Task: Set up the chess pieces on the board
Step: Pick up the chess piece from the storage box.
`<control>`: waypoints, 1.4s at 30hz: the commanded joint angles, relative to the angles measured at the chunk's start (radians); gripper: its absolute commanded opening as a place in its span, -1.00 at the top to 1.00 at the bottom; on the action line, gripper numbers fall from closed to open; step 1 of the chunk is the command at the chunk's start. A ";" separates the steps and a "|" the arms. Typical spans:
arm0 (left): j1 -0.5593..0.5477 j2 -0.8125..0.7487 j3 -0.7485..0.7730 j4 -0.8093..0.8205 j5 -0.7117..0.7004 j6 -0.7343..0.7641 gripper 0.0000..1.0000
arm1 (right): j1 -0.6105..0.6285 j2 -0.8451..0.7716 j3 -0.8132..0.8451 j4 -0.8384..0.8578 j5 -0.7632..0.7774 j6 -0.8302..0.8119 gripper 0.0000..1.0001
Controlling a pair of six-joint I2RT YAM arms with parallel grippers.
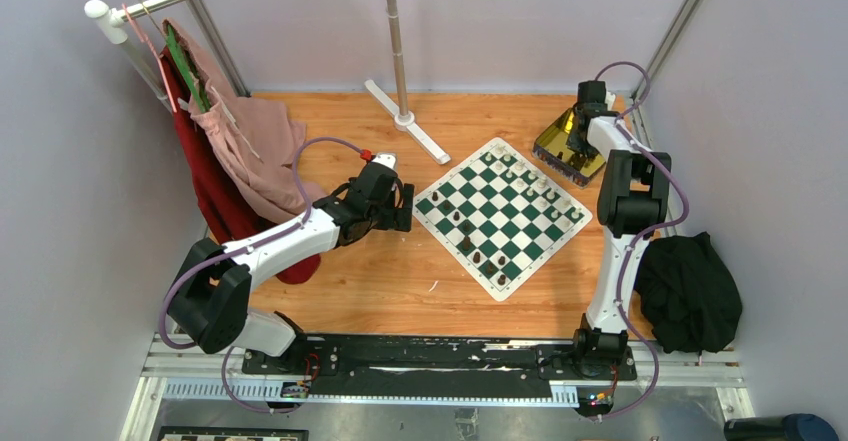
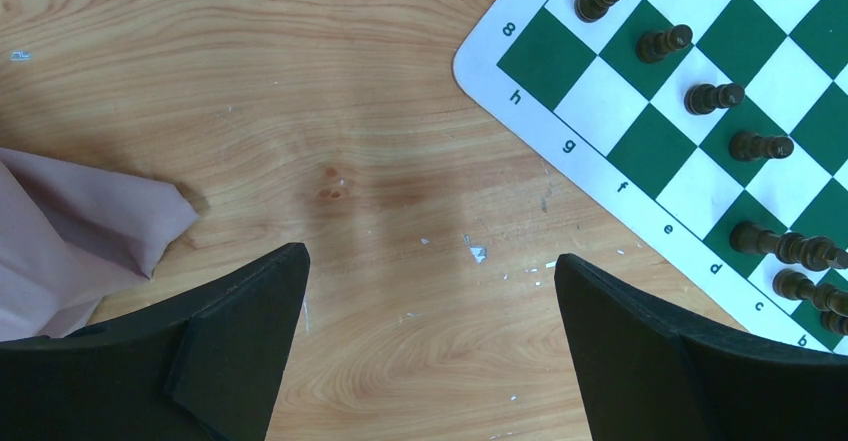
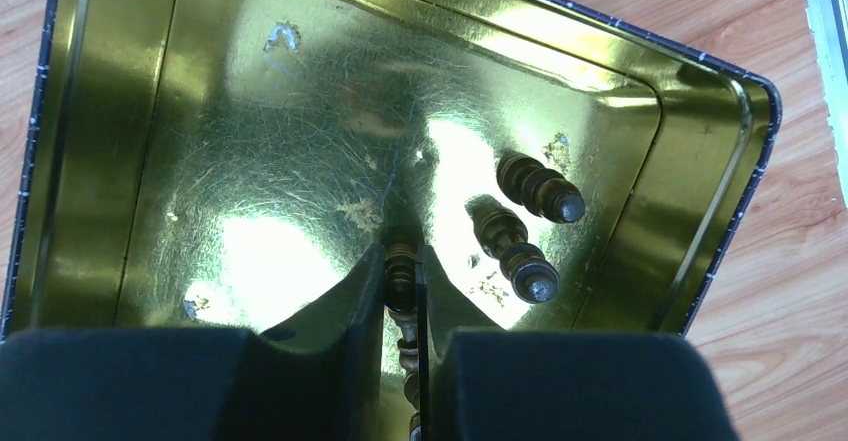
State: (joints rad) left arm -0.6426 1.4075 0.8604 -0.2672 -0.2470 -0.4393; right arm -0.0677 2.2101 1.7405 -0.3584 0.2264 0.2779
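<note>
The left gripper hangs wide open and empty over the table, just left of the board. Far right, the right gripper reaches into the tin, its fingers pinched almost shut on a dark piece standing upright. Held that way, the piece may swing or slip on lifting, and the fingers may knock the two pieces beside it.

Had white shells on the left arm and right arm, with bulky black joint blocks. Trailed a pale purple cable in loops along each. Bore a small red cap by the left wrist. Ended, at the left end effector, in matte black wedge-shaped fingers.
</note>
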 commanded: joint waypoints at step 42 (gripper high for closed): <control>0.002 -0.119 -0.015 -0.015 -0.038 0.032 -1.00 | 0.012 -0.116 0.036 0.038 -0.058 -0.001 1.00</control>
State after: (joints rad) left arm -0.6426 1.3399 0.8555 -0.2867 -0.2596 -0.4156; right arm -0.0658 2.1563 1.7733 -0.3206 0.1818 0.2779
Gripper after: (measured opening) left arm 0.997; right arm 0.165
